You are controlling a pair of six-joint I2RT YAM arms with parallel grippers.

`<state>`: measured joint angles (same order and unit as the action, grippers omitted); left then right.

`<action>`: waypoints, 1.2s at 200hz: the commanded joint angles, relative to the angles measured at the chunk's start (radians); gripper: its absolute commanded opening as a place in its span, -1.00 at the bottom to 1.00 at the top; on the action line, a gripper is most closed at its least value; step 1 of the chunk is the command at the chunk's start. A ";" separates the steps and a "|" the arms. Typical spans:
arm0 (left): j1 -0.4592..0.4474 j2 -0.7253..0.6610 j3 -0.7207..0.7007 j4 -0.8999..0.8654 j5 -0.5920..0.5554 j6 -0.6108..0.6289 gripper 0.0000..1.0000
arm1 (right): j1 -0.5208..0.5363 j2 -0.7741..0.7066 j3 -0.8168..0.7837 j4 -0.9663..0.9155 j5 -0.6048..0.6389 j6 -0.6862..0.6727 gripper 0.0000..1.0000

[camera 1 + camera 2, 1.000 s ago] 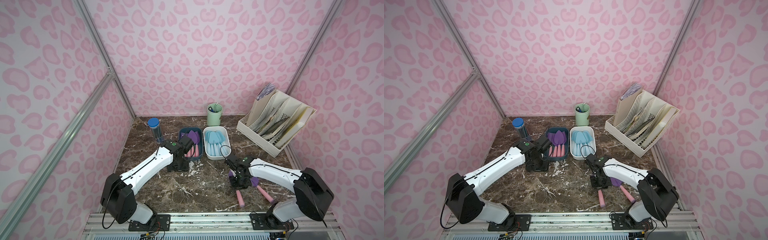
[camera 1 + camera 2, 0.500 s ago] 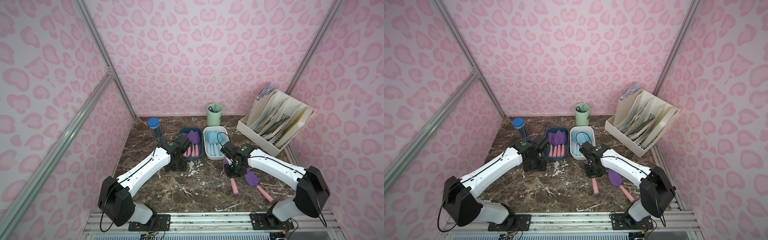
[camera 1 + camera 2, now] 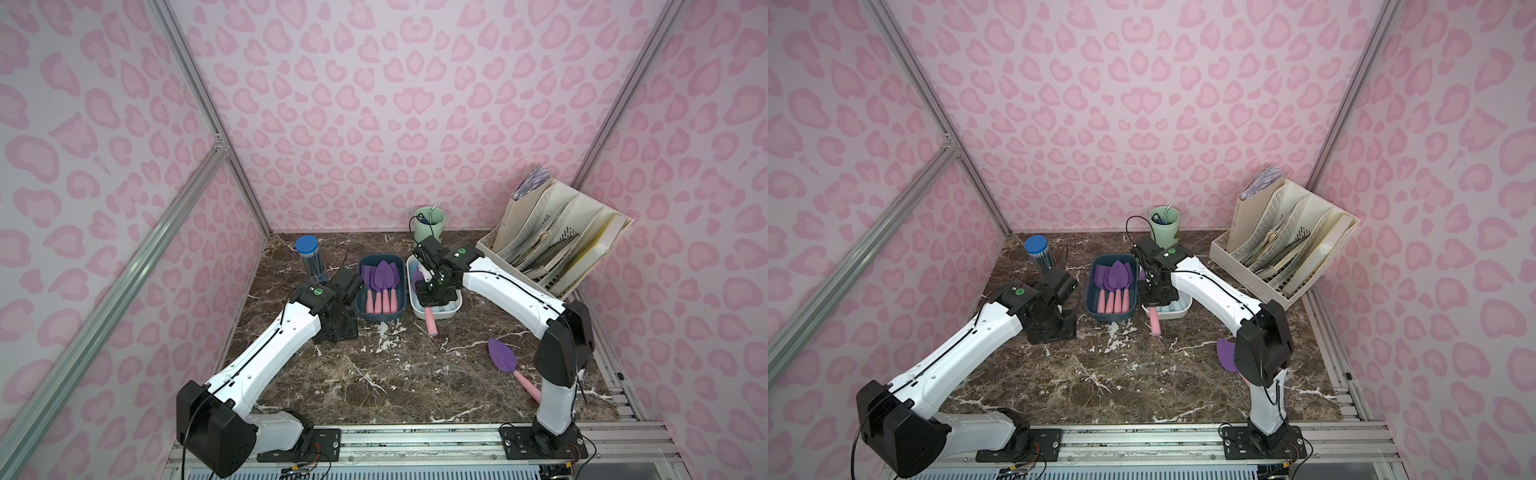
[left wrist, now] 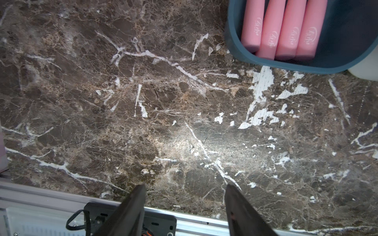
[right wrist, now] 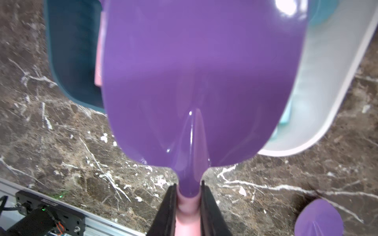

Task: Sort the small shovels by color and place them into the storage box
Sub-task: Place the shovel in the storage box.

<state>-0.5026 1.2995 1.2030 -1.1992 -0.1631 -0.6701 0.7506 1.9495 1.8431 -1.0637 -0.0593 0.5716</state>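
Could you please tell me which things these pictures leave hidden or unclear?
- White box, both top views: the right arm covers most of its contents.
- Purple shovel in the right gripper, right wrist view: blade tip cut off by the picture's edge.
- Loose purple shovel, in a top view: mostly behind the right arm's elbow.
- Green cup, both top views: contents too small to name.

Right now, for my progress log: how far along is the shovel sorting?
Done: four purple shovels lie in the dark blue box. In hand: the right gripper is shut on a pink-handled shovel by the white box. Remaining: a last purple shovel on the table; the left gripper is open, empty.
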 commanded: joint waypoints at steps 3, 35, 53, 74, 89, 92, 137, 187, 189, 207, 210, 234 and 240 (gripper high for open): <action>0.008 -0.021 -0.005 -0.044 -0.021 0.020 0.33 | 0.002 0.093 0.137 -0.048 -0.023 -0.015 -0.69; 0.016 -0.054 -0.013 -0.066 -0.028 0.021 0.34 | 0.007 0.278 0.443 -0.110 -0.045 -0.012 -0.69; 0.019 -0.067 -0.015 -0.075 -0.029 0.021 0.33 | 0.006 0.396 0.624 -0.140 -0.072 -0.009 -0.69; 0.021 -0.077 -0.014 -0.086 -0.030 0.021 0.34 | 0.004 0.499 0.774 -0.145 -0.084 0.011 -0.70; 0.021 -0.079 -0.010 -0.093 -0.032 0.023 0.34 | 0.004 0.514 0.765 -0.075 -0.079 0.030 -0.69; 0.020 -0.080 -0.009 -0.095 -0.033 0.024 0.34 | 0.004 0.515 0.760 -0.057 -0.082 0.034 -0.69; 0.022 -0.092 0.011 -0.120 -0.046 0.028 0.34 | -0.015 0.575 0.766 0.054 -0.076 0.079 -0.73; 0.022 -0.092 0.007 -0.119 -0.046 0.028 0.34 | -0.007 0.641 0.772 0.065 -0.047 0.084 -0.73; 0.022 -0.092 0.008 -0.119 -0.046 0.028 0.34 | -0.005 0.642 0.773 0.064 -0.045 0.084 -0.73; 0.022 -0.092 0.010 -0.120 -0.048 0.029 0.34 | -0.001 0.655 0.776 0.057 -0.030 0.079 -0.73; 0.022 -0.092 0.010 -0.120 -0.049 0.030 0.34 | -0.001 0.657 0.776 0.057 -0.026 0.080 -0.73; 0.022 -0.091 0.011 -0.119 -0.050 0.031 0.34 | 0.007 0.664 0.776 0.036 -0.003 0.069 -0.73; 0.022 -0.089 0.010 -0.118 -0.049 0.031 0.34 | 0.008 0.667 0.776 0.032 -0.001 0.068 -0.73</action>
<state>-0.4820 1.2091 1.2079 -1.2972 -0.2008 -0.6476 0.7532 2.6087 2.6102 -1.0168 -0.0986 0.6502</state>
